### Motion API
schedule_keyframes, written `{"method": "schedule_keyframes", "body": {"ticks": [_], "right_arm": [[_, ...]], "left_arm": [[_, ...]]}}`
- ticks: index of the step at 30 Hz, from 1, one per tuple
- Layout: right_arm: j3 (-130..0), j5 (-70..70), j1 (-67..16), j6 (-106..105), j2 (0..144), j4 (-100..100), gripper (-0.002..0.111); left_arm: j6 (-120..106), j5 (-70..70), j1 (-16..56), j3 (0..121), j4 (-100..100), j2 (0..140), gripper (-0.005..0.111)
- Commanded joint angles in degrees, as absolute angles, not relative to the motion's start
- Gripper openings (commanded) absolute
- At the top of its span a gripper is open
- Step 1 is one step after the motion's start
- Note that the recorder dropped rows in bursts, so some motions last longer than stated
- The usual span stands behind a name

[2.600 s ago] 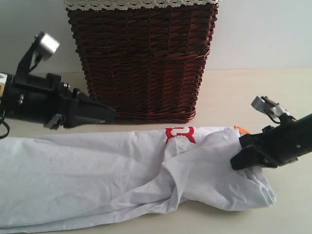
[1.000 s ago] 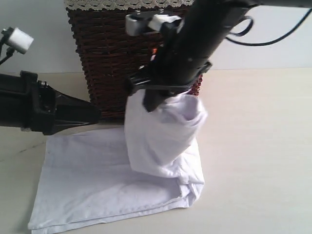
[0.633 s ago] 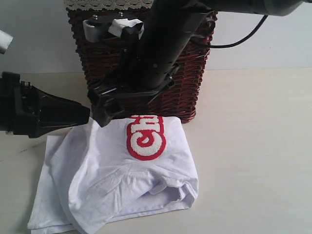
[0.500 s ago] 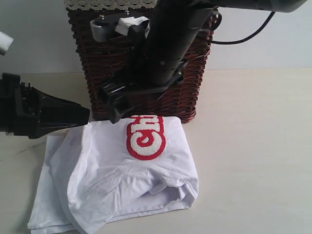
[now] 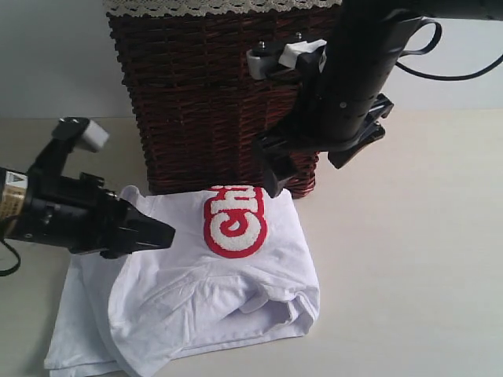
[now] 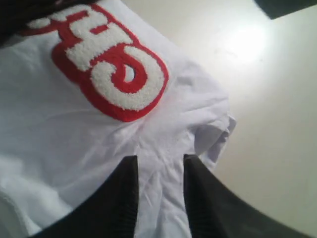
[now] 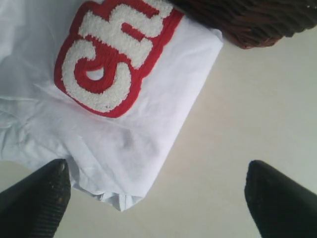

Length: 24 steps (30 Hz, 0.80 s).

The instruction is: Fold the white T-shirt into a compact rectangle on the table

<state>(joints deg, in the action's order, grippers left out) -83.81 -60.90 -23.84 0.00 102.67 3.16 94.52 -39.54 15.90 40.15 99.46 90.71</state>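
Right pincer [image 7: 156, 178] hangs wide apart above the white T-shirt [image 5: 220, 290].

The black left arm [image 5: 55, 216] lies low and nearly level, reaching in from the left of the exterior view, with a small grey-white block [image 5: 78, 133] raised above its wrist. Its black two-fingered left pincer [image 5: 161, 234] points rightward, its ribbed fingers [image 6: 124, 198] a narrow gap apart. The black right arm [image 5: 361, 71] comes down steeply from above. Its black right pincer [image 5: 310, 166] aims downward with jaws spread wide, the ribbed fingertips [image 7: 39, 196] far apart.
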Motion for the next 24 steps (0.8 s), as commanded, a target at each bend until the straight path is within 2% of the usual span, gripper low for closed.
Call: {"method": "schedule_keyframes", "body": {"ticks": [1,4,5,7,12,21,23,24], "right_arm": [[-82.5,-60.1,-23.5,0.0,101.8,2.0,0.091],[-82.6,-59.0,-23.5,0.0,101.7,1.2,0.091],[-82.6,-58.5,-23.5,0.0,101.7,1.0,0.091],[-82.6,-57.8,-23.5,0.0,101.7,1.0,0.091],[-82.6,-57.2,-23.5,0.0,101.7,1.1,0.091],[-82.6,-57.0,-23.5,0.0,101.7,1.4,0.091],[-82.6,-57.0,-23.5,0.0,101.7,2.0,0.091],[-82.6,-57.0,-23.5,0.0,101.7,2.7,0.091]], "left_arm": [[99.2,-30.8,18.3,41.0,99.9,94.6,0.039],[99.8,-28.6,18.2,40.3,99.9,93.5,0.057],[101.3,-27.5,18.2,40.0,99.9,93.0,0.060],[102.5,-24.5,18.2,39.5,99.9,91.9,0.057],[102.6,-16.8,18.2,37.3,99.9,91.0,0.040],[102.6,-14.3,18.3,36.4,99.9,97.3,0.046],[102.6,-14.7,18.3,37.3,99.9,98.9,0.044],[102.6,-15.4,18.3,37.9,99.9,99.4,0.038]]}}
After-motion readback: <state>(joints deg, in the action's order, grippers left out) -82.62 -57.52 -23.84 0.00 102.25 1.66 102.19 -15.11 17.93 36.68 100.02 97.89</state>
